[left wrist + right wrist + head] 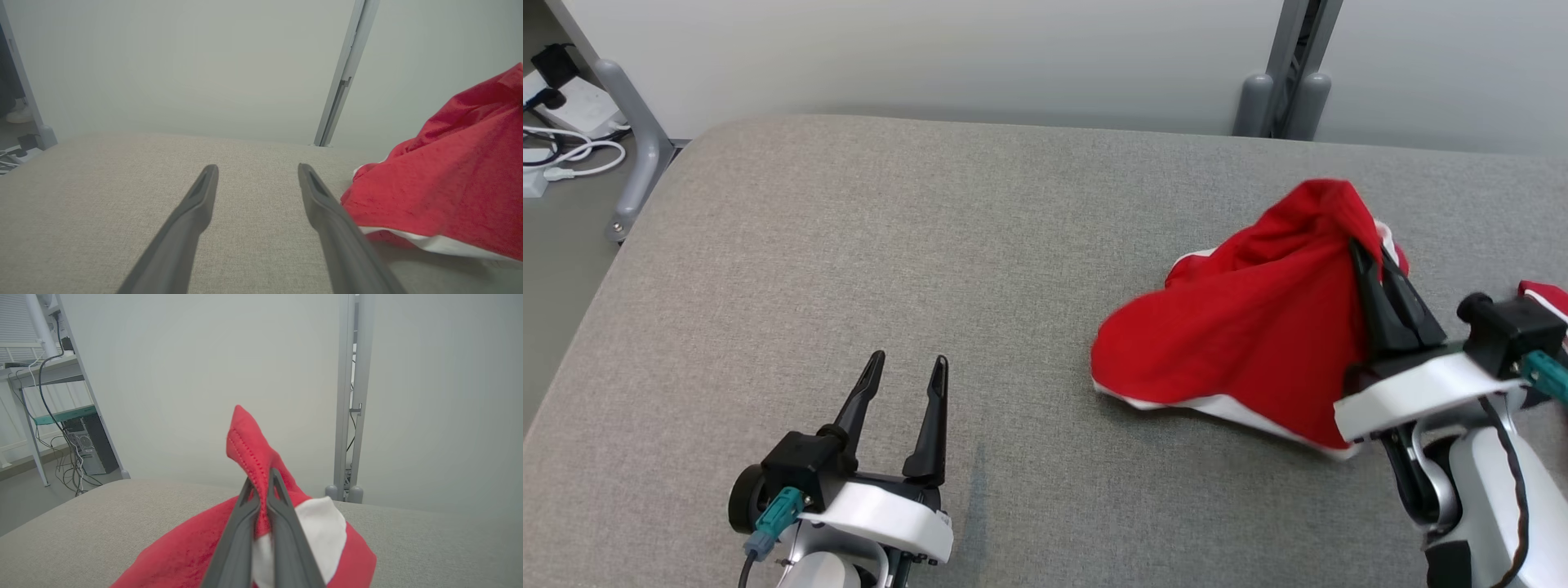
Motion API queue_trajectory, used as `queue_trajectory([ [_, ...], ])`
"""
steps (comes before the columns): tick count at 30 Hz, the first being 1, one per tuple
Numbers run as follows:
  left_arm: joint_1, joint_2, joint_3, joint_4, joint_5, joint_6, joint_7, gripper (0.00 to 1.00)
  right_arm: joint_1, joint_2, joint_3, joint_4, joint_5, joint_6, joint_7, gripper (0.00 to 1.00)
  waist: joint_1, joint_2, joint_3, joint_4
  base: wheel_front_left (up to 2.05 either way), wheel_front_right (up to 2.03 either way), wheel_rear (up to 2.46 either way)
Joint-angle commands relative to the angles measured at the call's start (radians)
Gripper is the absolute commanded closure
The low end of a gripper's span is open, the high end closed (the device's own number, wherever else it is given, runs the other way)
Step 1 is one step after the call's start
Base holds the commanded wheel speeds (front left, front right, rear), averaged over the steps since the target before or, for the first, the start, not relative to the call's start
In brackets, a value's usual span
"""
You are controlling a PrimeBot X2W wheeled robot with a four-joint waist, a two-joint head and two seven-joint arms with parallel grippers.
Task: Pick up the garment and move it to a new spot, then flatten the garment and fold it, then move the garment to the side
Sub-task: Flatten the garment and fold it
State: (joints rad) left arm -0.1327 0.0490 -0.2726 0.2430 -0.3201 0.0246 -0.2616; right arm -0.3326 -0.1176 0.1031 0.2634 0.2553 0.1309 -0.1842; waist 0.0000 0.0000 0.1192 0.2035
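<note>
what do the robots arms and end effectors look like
The left end effector and right end effector match: two long, tapering dark fingers on a black block, a curved white wrist plate, and a teal plug with a dark cable. The forearms are pale.

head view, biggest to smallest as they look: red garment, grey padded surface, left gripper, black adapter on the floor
1. grey padded surface
2. red garment
3. left gripper, though it sits nearest the camera
4. black adapter, small and far off
</note>
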Motion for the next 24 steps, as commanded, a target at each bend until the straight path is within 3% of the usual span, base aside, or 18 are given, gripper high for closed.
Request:
queue_trajectory([
  [1, -0.001, 0.004, 0.001, 0.001, -0.007, 0.005, -0.004, 0.00, -0.019, -0.015, 0.012, -0.015, 0.005, 0.000, 0.011, 1.00, 0.0000, 0.0000, -0.002, 0.001, 0.00, 0.00, 0.00],
  [9, 0.002, 0.004, -0.009, 0.000, -0.016, 0.011, -0.004, 0.00, -0.136, -0.036, 0.142, -0.141, 0.105, 0.000, 0.021, 1.00, 0.0000, 0.0000, -0.013, 0.016, 0.00, 0.00, 0.00],
  [14, 0.003, 0.004, -0.012, -0.003, -0.022, 0.013, -0.004, 0.00, -0.168, -0.037, 0.152, -0.172, 0.218, 0.000, 0.002, 1.00, 0.0000, 0.0000, -0.014, 0.031, 0.00, 0.00, 0.00],
  [18, 0.004, 0.004, -0.009, -0.006, -0.020, 0.013, -0.004, 0.00, -0.149, -0.054, 0.083, -0.086, 0.259, -0.001, 0.009, 1.00, 0.0000, 0.0000, -0.010, 0.040, 0.00, 0.00, 0.00],
  [22, 0.001, 0.003, -0.014, -0.008, -0.020, 0.014, -0.004, 0.00, -0.142, -0.079, -0.036, 0.098, 0.183, 0.000, 0.038, 1.00, 0.0000, 0.0000, -0.002, 0.046, 0.00, 0.00, 0.00],
  [23, -0.005, 0.004, -0.016, -0.008, -0.022, 0.015, -0.004, 0.00, -0.147, -0.076, -0.144, 0.221, 0.110, 0.000, 0.046, 0.00, 0.0000, 0.0000, 0.006, 0.045, 0.00, 0.00, 0.00],
  [24, -0.007, 0.004, -0.017, -0.007, -0.022, 0.014, -0.004, 0.00, -0.151, -0.070, -0.171, 0.255, 0.084, 0.000, 0.053, 0.00, 0.0000, 0.0000, 0.009, 0.043, 0.00, 0.00, 0.00],
])
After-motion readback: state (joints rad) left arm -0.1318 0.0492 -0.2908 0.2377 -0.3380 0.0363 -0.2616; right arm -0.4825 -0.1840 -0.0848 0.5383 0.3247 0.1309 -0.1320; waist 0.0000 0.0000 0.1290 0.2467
